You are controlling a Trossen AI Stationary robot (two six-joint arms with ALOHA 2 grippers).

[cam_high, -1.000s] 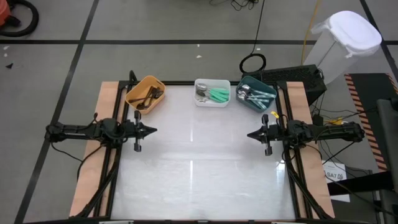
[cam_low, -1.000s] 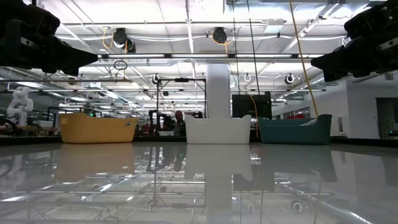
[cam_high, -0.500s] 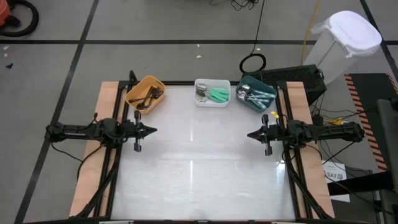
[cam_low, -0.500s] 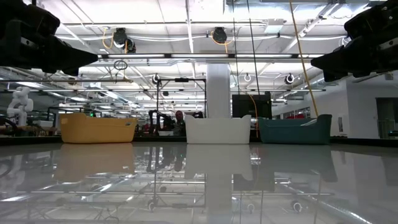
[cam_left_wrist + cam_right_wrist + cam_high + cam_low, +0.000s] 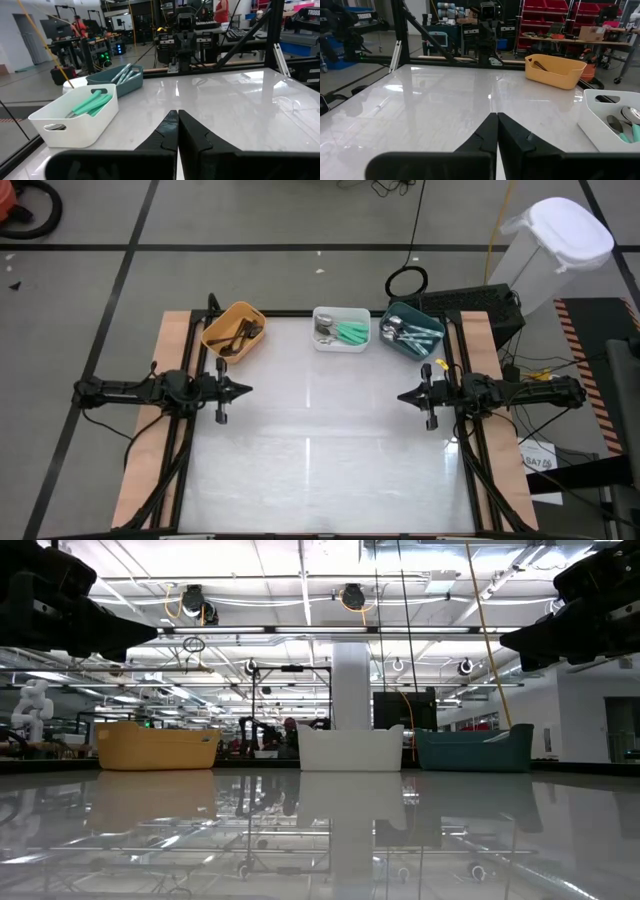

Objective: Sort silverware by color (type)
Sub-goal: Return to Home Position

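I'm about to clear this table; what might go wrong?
The orange bin and teal bin sit close to the back corners of the table; a nudge might push one off. The silver spoons poke above the teal bin's rim and may spill when lifted. The shut left hand and right hand overhang the table; sleeves might snag.

readable text: a little in my camera views | one example: a white tag [image 5: 537,461] on the floor just off the right edge of the table [image 5: 320,470] | its dark print: small, roughly SA7, the rest too small to make out
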